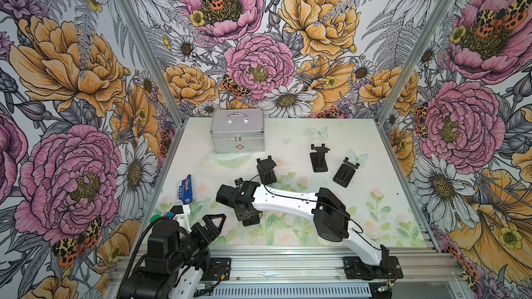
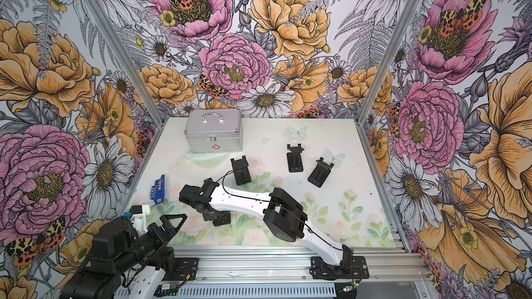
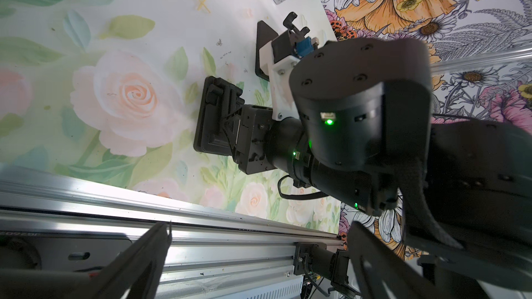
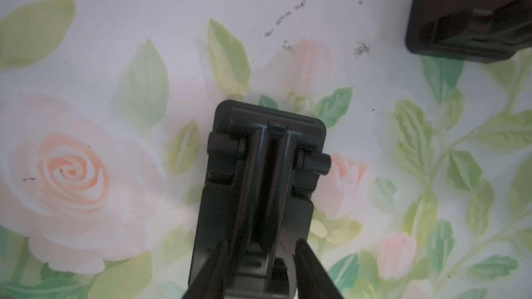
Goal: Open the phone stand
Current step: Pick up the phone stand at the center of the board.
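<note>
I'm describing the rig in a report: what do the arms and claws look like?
Both arms have white shells between bulky black joint housings. A thin black cable runs along the right arm; a ribbed black hose loops beside the left arm. The left claw is black, triangular and open-framed.
</note>
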### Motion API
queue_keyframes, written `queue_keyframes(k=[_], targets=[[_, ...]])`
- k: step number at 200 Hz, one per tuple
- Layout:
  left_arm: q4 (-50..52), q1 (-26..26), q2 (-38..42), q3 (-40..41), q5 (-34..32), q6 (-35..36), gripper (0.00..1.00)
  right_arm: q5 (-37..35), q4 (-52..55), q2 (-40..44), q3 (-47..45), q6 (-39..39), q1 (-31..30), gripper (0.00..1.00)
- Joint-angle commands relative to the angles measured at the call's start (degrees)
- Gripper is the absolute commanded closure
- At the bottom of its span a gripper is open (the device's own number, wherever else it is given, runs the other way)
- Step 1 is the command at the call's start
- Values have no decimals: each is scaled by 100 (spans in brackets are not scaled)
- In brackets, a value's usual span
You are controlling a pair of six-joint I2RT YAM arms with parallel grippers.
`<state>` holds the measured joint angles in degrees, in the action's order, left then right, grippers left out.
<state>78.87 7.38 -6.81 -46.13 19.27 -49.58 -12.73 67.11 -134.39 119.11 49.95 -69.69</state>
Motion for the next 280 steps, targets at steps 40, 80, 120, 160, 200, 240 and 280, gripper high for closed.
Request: queue_keyframes(k=[40,80,120,160,200,240,280], targets=[[73,40,158,10,-82,-130,1,-62,39,-239,162,-20,30,59],[96,96,173,-69,-132,-161,1,-39,39,-310,157,-11,28,62],[102,146,188,-135,-247,-205,1,-28,39,-334,143,-3,28,74],[103,211,189,-206,-362,-271,1,-4,39,-267,67,6,73,97],[30,308,-34,-359,-502,-283,1,26,39,102,-93,15,337,100],[-581,317,-744,-520,-339,19,1,255,39,652,-104,-76,753,100],[-1920,313,-2049,-587,-86,243,1,721,22,1286,-13,-229,1189,100]])
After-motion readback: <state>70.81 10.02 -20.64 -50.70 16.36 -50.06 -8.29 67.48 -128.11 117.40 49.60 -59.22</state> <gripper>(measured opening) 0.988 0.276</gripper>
